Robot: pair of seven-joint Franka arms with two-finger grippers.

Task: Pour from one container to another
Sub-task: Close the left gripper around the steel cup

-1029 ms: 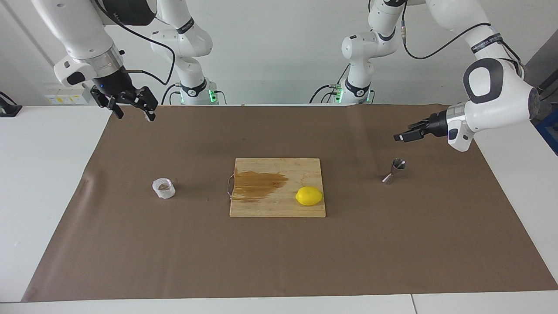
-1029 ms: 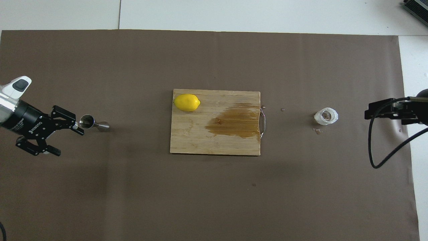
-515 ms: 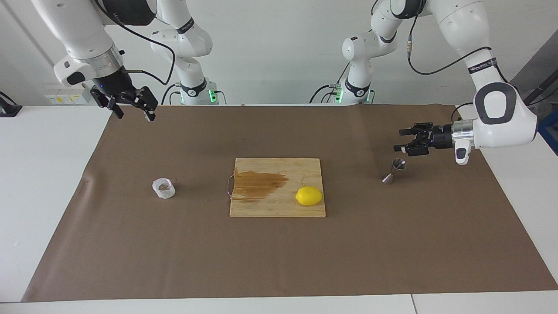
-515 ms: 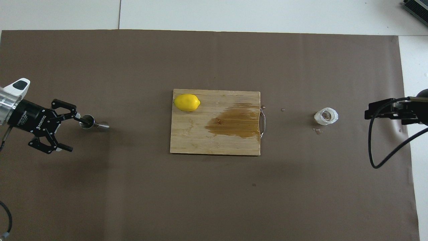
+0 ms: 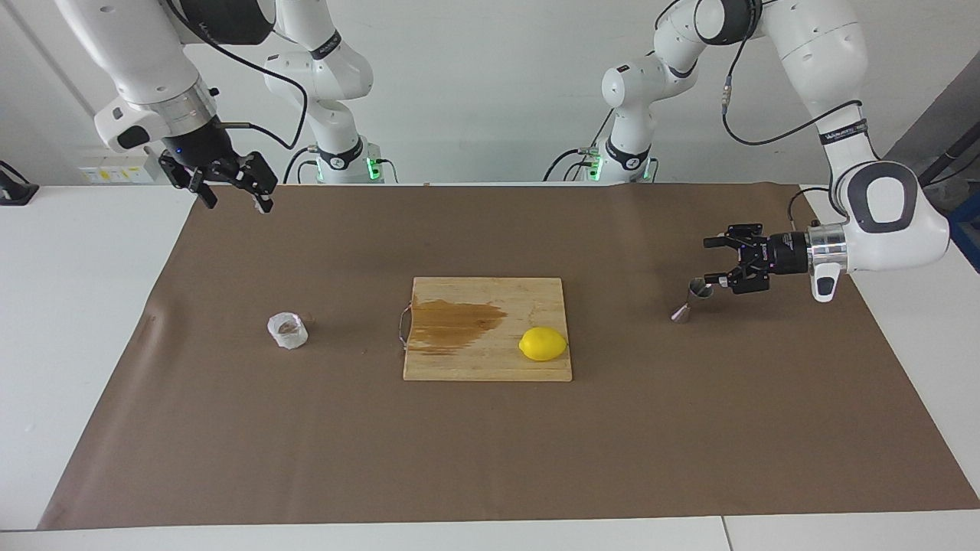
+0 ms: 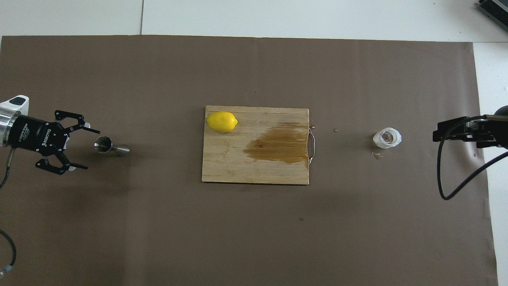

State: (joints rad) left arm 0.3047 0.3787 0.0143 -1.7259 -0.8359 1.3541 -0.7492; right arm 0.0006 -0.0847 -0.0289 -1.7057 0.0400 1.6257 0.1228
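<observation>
- The left gripper (image 5: 710,265) has dropped lower and now hangs higher than the jigger (image 5: 690,298), near it, fingers spread wide, holding nothing.
- The right gripper (image 5: 233,189), partly cut off overhead, hangs over the brown paper (image 5: 490,444), fingers apart and empty.
- The cup (image 6: 387,138) stands toward the right arm's end of the bench, brownish contents inside.
- The jigger's contents are hard to make out.

A shiny silver jigger (image 5: 693,299) is standing just beside the black left gripper (image 5: 712,260). A yellow lemon (image 5: 543,343) is sitting on a light wooden board (image 5: 536,291) with a dark brown stain (image 5: 455,325). The brown paper (image 5: 490,444) is covering the white table (image 5: 69,321). The cup (image 5: 288,330) is looking whitish.
</observation>
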